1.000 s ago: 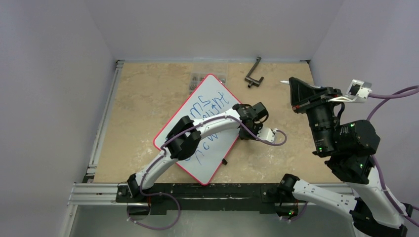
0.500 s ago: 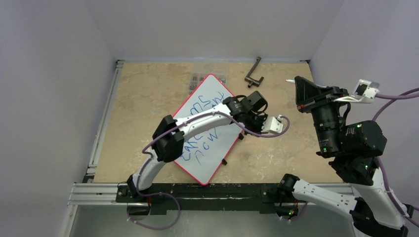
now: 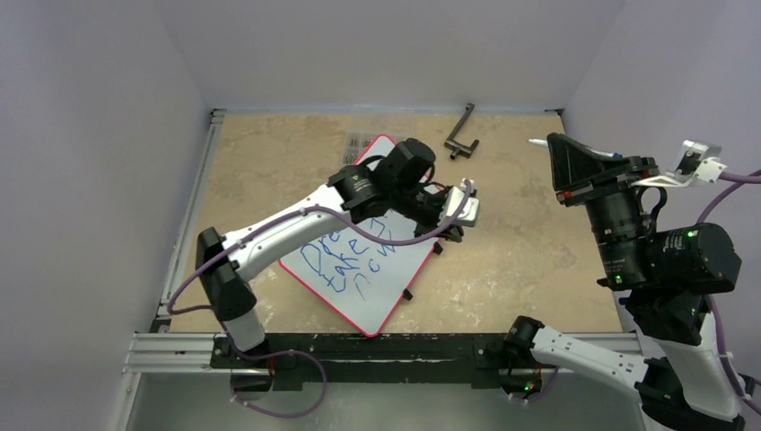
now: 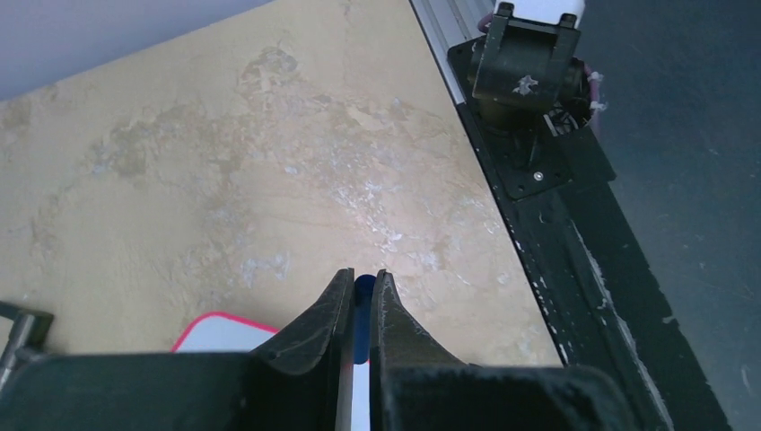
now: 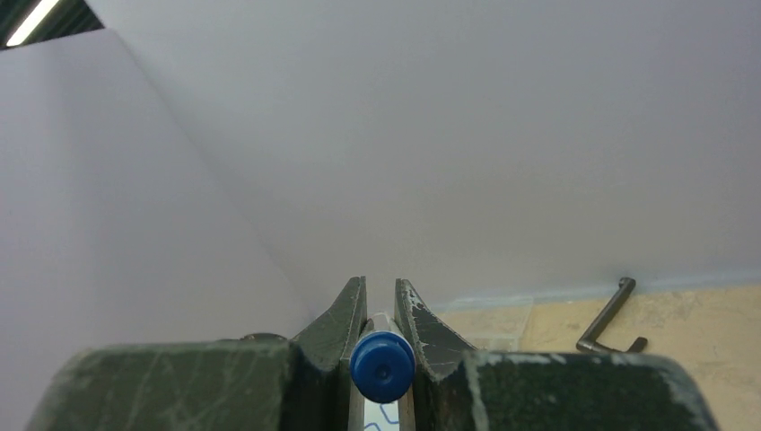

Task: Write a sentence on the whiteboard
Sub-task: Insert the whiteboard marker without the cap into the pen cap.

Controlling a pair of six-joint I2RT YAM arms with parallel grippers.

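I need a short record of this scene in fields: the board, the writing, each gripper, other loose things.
whiteboard: flat on the table, turned diagonally, red rim.
sentence: blue handwriting, partly hidden under the left arm.
left gripper: near the board's right edge, shut on a small blue piece.
right gripper: raised at the right, shut on a marker with a blue end.
other: black L-shaped tool near the far edge.

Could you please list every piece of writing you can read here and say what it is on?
"Dre": first line of the blue sentence on the whiteboard; the rest is hidden by the left arm.
"take": second line, same board.
Third line: blue letters, too unclear to read.
Nothing else is legible.
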